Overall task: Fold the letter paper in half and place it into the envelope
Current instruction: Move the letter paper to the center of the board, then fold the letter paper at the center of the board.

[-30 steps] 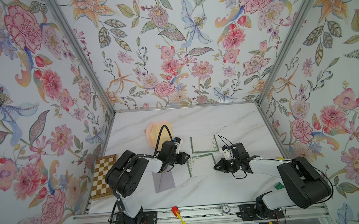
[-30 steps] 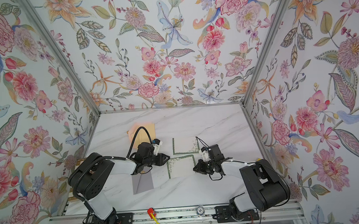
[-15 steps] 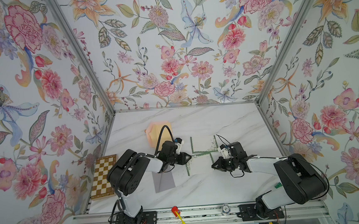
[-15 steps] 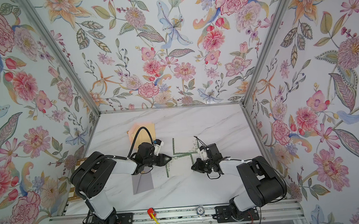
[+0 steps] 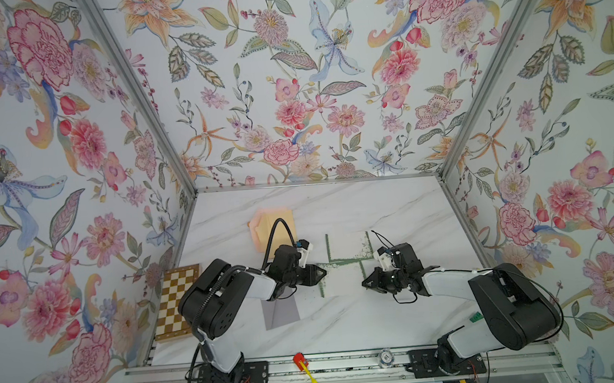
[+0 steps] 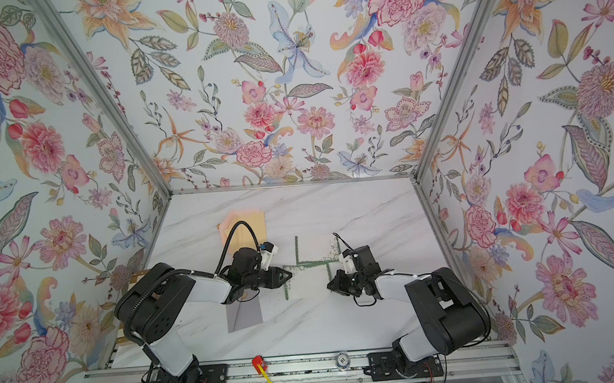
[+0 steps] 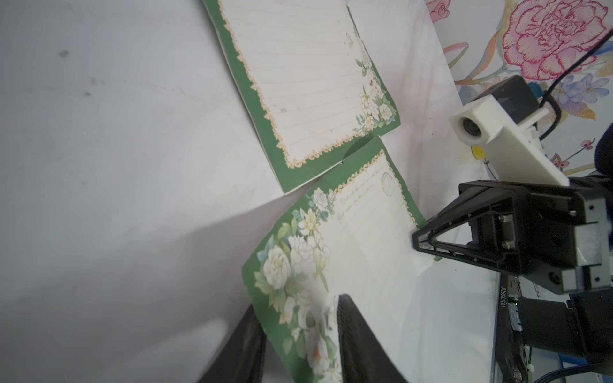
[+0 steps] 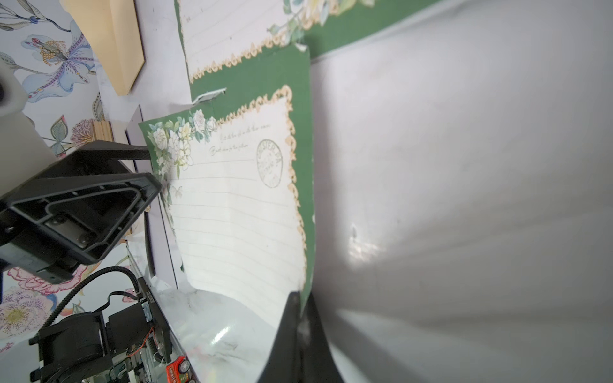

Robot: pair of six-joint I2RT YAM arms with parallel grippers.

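Note:
A green-bordered lined letter paper [image 5: 341,282] hangs bowed between my two grippers, just off the marble table [image 5: 344,326]. My right gripper [image 8: 300,298] is shut on the paper's [image 8: 232,215] right edge. My left gripper [image 7: 297,303] stands open, with the flowered left corner of the paper [image 7: 365,238] running between its fingers. In both top views the left gripper [image 5: 324,272] [image 6: 289,275] and right gripper [image 5: 364,283] [image 6: 328,286] face each other across the sheet. The tan envelope [image 5: 271,226] lies flat behind the left arm.
A second green-bordered sheet [image 5: 348,247] lies flat just behind the held one. A grey sheet [image 5: 282,310] lies under the left arm. A wooden chessboard [image 5: 176,305] sits at the table's left edge. A red and yellow tool [image 5: 302,362] rests on the front rail.
My left gripper has stayed at the paper's left edge. The right gripper has shifted slightly left, and the paper has bowed and drawn narrower between them.

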